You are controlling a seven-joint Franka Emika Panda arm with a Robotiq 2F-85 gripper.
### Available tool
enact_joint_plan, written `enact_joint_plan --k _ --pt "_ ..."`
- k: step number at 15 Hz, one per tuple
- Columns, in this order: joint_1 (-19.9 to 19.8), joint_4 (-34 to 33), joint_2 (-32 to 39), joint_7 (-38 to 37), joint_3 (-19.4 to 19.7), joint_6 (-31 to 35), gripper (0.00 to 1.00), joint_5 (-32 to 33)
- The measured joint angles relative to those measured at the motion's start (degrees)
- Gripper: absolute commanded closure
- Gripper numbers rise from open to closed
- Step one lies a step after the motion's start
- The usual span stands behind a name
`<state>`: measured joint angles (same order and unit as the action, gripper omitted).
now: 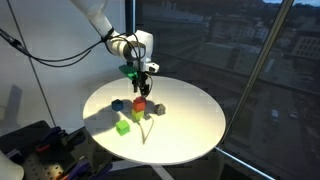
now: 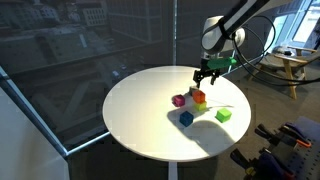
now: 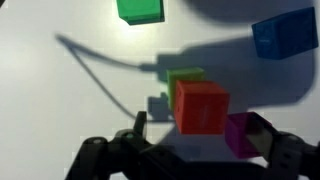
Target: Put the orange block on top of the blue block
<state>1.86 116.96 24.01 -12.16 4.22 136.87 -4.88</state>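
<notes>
The orange block (image 3: 202, 107) lies in the middle of the wrist view, between and below my open gripper's (image 3: 200, 122) two fingers, which do not touch it. In both exterior views the gripper (image 1: 146, 79) (image 2: 207, 76) hovers just above the orange block (image 1: 140, 104) (image 2: 199, 96) in a cluster of cubes. The blue block (image 3: 285, 35) lies apart from it on the table at the upper right of the wrist view, and also shows in both exterior views (image 1: 117, 104) (image 2: 186, 118).
A yellow-green cube (image 3: 185, 78) touches the orange block's underside. A magenta cube (image 3: 240, 135) (image 2: 179, 100) lies close beside it near one finger. A green cube (image 3: 140, 10) (image 1: 123, 126) lies farther off. All are on a round white table (image 1: 190, 125).
</notes>
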Motion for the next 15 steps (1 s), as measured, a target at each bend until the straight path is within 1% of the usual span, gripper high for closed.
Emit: enact_joint_plan --k 5,15 --pt "0.5 -0.9 1.6 -0.2 0.0 0.3 0.00 1.1" --pt "1.0 -6.8 7.5 -1.1 0.0 0.3 0.00 1.2"
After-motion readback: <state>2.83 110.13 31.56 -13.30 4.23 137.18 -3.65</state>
